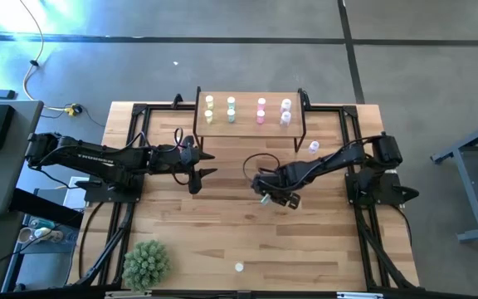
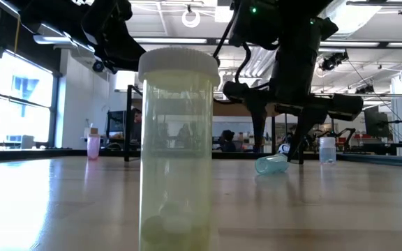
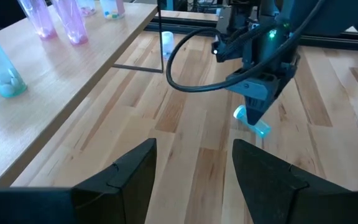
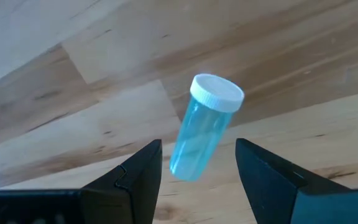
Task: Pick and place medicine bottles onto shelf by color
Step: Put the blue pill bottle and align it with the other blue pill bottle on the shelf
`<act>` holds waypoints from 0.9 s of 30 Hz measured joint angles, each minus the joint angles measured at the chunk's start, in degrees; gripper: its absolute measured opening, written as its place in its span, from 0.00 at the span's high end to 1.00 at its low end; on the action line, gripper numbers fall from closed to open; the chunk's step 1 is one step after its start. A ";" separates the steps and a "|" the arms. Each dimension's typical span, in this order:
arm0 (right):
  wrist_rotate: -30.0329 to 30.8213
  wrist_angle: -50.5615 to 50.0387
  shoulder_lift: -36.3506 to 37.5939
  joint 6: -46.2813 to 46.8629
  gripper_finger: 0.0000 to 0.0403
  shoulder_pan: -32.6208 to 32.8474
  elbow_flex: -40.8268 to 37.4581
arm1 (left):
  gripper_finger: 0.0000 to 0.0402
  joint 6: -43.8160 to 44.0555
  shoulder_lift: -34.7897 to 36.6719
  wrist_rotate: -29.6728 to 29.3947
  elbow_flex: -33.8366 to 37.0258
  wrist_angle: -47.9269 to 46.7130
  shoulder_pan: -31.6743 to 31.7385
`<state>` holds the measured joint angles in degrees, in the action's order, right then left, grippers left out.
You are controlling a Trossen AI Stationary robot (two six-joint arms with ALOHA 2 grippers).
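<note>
Blue-green bottle [image 4: 204,127] lies tipped on the tabletop [image 1: 222,232], just ahead of the right hand [image 4: 197,171], whose open fingers hold nothing. It may roll if nudged sideways. Left hand [image 1: 202,164] waits open near the shelf [image 1: 247,124].

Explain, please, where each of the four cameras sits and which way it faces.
High: overhead, facing down on the plank table, both arms, the small wooden shelf.
Low: at tabletop height, facing across; a clear yellowish white-capped bottle fills it, arms above.
Left wrist: past the open left gripper toward the right arm.
Right wrist: past the open right gripper, down at the lying blue-green white-capped bottle, which the left wrist view shares.
</note>
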<state>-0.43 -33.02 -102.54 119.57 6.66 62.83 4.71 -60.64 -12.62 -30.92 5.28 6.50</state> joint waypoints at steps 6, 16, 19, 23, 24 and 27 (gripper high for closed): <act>-0.22 0.74 -0.77 0.09 0.52 -0.31 0.00 | 0.50 -0.02 0.00 0.00 0.00 -0.12 -0.02; -4.11 3.31 -3.93 -3.02 0.52 -0.34 0.17 | 0.50 -1.07 0.00 -0.44 0.00 -1.11 0.00; -4.18 2.97 -3.82 -4.41 0.53 -0.33 0.17 | 0.50 -1.03 0.00 -0.46 0.00 -1.24 -0.01; -4.36 2.59 -3.82 -7.14 0.58 -0.29 0.15 | 0.50 -0.97 0.00 -0.52 0.00 -1.24 -0.01; -4.37 2.52 -3.82 -7.84 0.60 -0.27 0.14 | 0.50 -0.96 0.00 -0.52 0.00 -1.24 -0.01; -4.53 2.36 -3.82 -10.63 0.66 -0.27 0.11 | 0.50 -0.88 0.00 -0.62 0.00 -1.24 0.00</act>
<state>-4.96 -30.67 -106.37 108.94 6.39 62.93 3.83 -60.64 -13.24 -30.92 4.03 6.50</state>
